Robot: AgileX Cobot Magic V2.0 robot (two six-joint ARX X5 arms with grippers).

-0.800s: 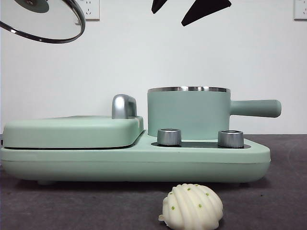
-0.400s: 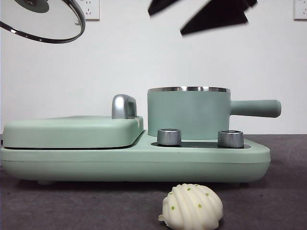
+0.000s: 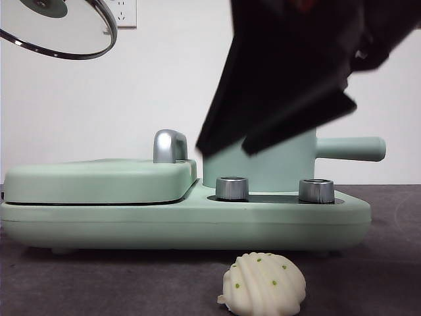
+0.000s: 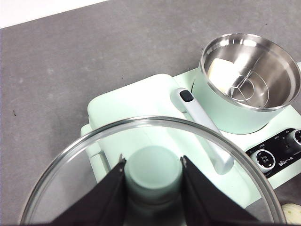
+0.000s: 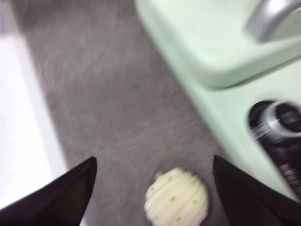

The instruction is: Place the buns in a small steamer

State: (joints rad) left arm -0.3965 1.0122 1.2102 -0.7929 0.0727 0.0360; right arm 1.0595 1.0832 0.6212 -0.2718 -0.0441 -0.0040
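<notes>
Lying on the dark worktop [image 3: 79,276] below and between the spread jaws of the right tool [image 5: 155,174], the ridged bun [image 3: 263,284] awaits pickup; the smooth bun [image 4: 225,75] already sits inside the steamer pot [image 4: 244,82]. The left tool [image 4: 153,174] grips the knob of the glass lid [image 4: 141,127], held high and well away from the pot. Risk: this soft, rounded bun could squash or slip sideways if the wide jaws close off-centre. Blur in the right wrist view suggests fast travel, which could mean overshoot against the cooker base [image 3: 197,220].
</notes>
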